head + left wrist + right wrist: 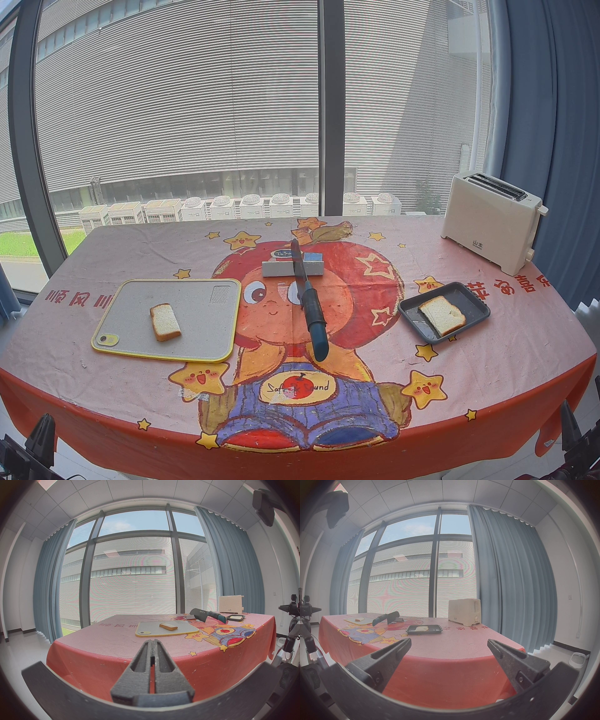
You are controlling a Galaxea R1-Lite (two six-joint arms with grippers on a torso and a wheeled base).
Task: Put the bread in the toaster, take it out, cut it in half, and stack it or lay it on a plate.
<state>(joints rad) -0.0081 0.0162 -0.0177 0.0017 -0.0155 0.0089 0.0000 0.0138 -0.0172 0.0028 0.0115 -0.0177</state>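
Left gripper point(152, 645): fingers pressed together. Right gripper point(448, 642): spread wide. Both hang empty, just above table height, in front of the near edge. One bread half point(165, 321) lies on the cutting board point(206, 331); the other half point(442, 314) sits in the dark plate point(470, 299).

Risks: the knife point(309, 300) lies between board and plate, blade propped on its rest point(278, 267), so a low carry across could knock it. The small, light bread may slide on the smooth board or crush under a hard pinch. The loose printed tablecloth point(125, 387) could drag.

Toaster point(490, 220) at the far right corner, near the big window point(187, 94) and blue curtain point(550, 125)
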